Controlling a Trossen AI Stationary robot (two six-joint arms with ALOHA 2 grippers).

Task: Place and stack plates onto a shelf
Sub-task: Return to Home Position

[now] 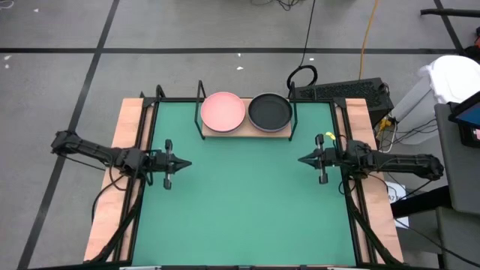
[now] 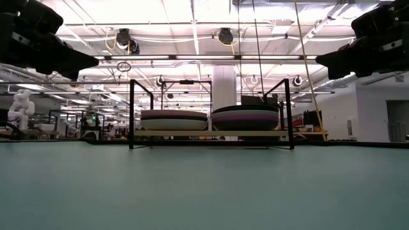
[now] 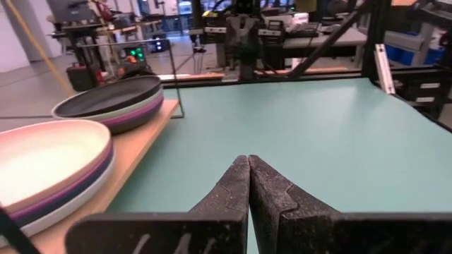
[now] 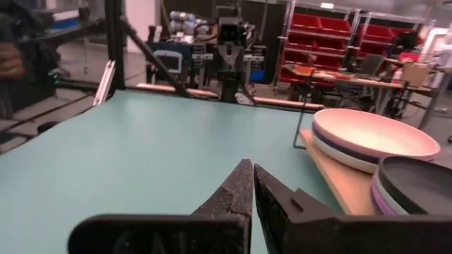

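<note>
The left tool (image 1: pixel 186 163) is clenched on nothing, its two dark fingers pressed together. It hangs above the left side of the green worktop (image 1: pixel 247 217), pointing inward. The right tool (image 1: pixel 301 159) mirrors it on the right side, also clenched and empty. Both are well apart from the small light-wood shelf with black wire posts (image 1: pixel 247 134) at the worktop's far edge. Two stacks stand side by side on it. A salmon pink round matte plate (image 1: pixel 223 110) tops the left stack, with purple, dark teal and white rims showing beneath it in the left wrist view. A black plate (image 1: pixel 270 111) tops the right stack, over pale mint, purple and dark grey. All eight plates appear shelved, so the stacking looks finished; only settling the arms at rest seems left.
</note>
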